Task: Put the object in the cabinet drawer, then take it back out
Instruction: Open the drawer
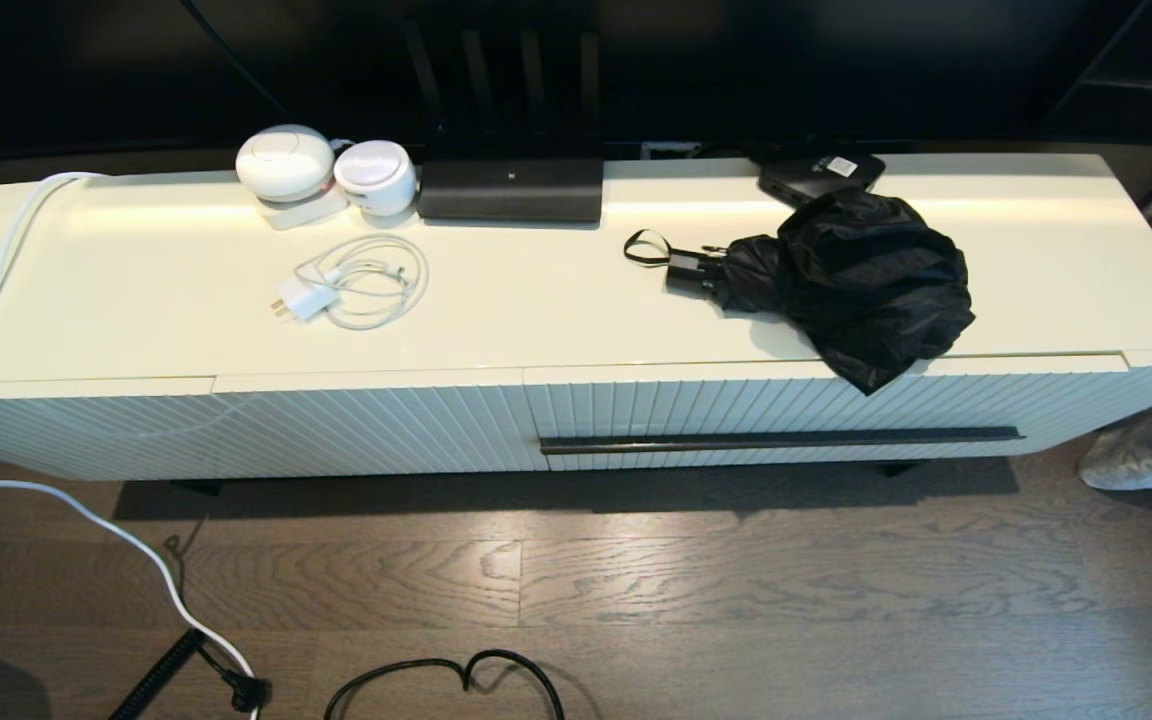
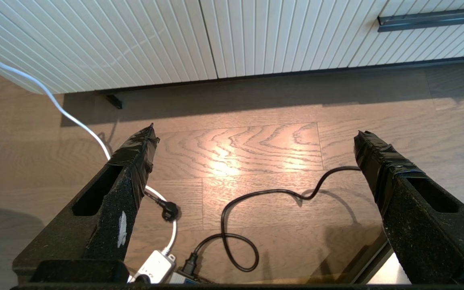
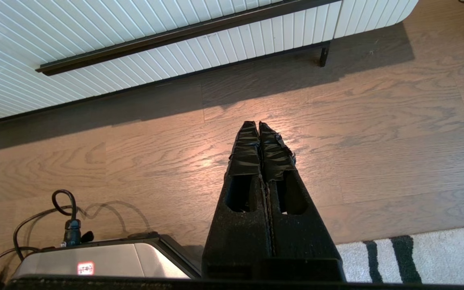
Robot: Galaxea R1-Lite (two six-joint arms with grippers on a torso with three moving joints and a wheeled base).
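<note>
Dark wood flooring runs under a long cream cabinet whose top serves as the desk point(image 1: 136, 290). Near its back edge toward the left sit two white round devices point(image 1: 321, 170), with a coiled white charger cable point(image 1: 356, 280) in front. The umbrella point(image 1: 836, 275) lies near the right end, its fabric spilling over the front edge above the closed cabinet drawer point(image 1: 816, 405) and its bar handle point(image 1: 781, 438). Low over the floor, the left hand point(image 2: 256, 137) hangs with fingers wide apart; the right hand point(image 3: 259, 127) hangs pressed together. Nothing seems begun: the next move likely calls for pulling the bar handle to open the drawer.
</note>
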